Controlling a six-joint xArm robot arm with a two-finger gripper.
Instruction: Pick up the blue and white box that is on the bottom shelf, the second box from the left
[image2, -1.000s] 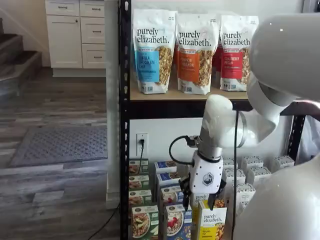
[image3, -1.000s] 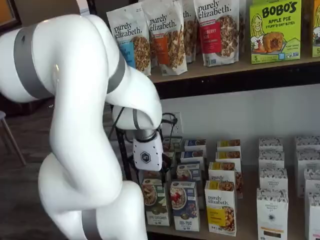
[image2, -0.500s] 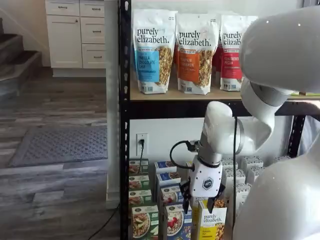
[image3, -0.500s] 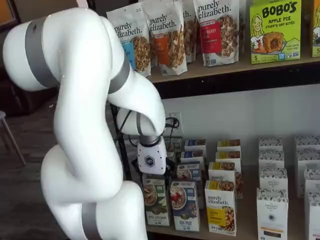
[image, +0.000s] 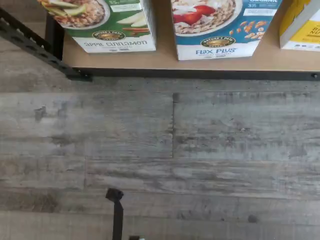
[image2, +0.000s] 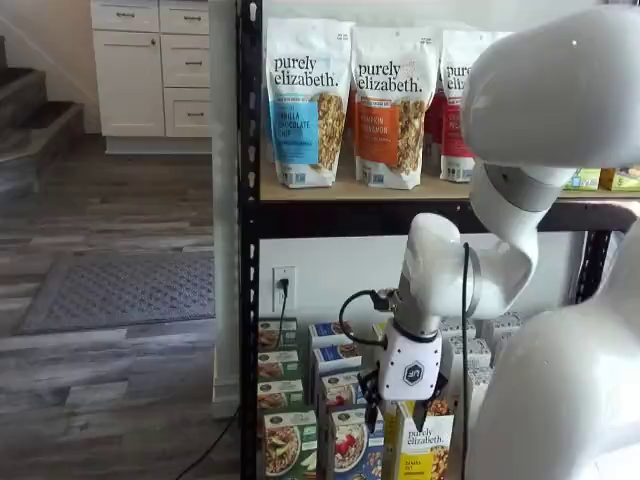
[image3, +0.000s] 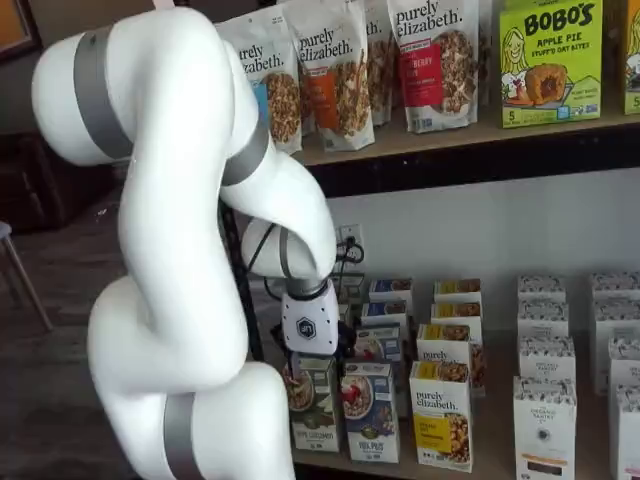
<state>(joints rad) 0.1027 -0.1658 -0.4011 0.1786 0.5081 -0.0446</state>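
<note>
Gripper (image2: 402, 412) has descended over the last second toward the bottom shelf (image3: 480, 462); jaws wide open, nothing held. The blue and white box (image3: 368, 411) stands untouched just below-right.

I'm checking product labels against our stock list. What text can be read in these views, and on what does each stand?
"FLAX PLUS": the blue and white box.
"APPLE CINNAMON": green-and-white box.
"purely elizabeth.": granola bags and yellow box.
"BOBO'S APPLE PIE": green carton.
Flavour bands and other small print: too small or blurred to read.
</note>
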